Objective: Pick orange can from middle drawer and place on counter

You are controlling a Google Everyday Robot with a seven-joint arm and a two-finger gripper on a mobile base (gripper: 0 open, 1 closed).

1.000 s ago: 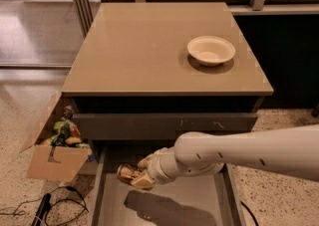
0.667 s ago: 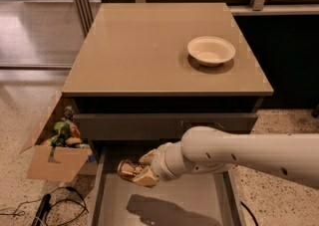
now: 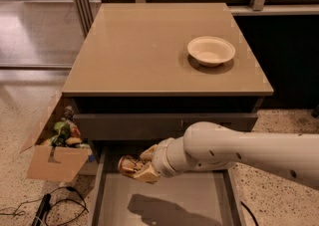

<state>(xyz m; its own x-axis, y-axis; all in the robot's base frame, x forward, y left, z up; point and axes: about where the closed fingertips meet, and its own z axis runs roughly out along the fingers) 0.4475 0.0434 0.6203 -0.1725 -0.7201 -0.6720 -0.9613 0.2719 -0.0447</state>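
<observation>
Nearest me, the middle drawer (image 3: 169, 202) stands pulled out, with the arm's shadow on its grey floor. Just above it the gripper (image 3: 137, 168) has its fingers clamped on the orange can (image 3: 126, 164), held off the floor. On the way up, I reckon the can could clip the upper drawer front (image 3: 164, 124) or the lip of the counter (image 3: 149, 46) and get knocked loose. Farther back, the white bowl (image 3: 211, 51) takes up the counter's right side.

Arm (image 3: 249, 151): mine reaches in low from the right.
Gripper (image 3: 139, 169): at its left end, I have it clamped on the orange can (image 3: 127, 164).
</observation>
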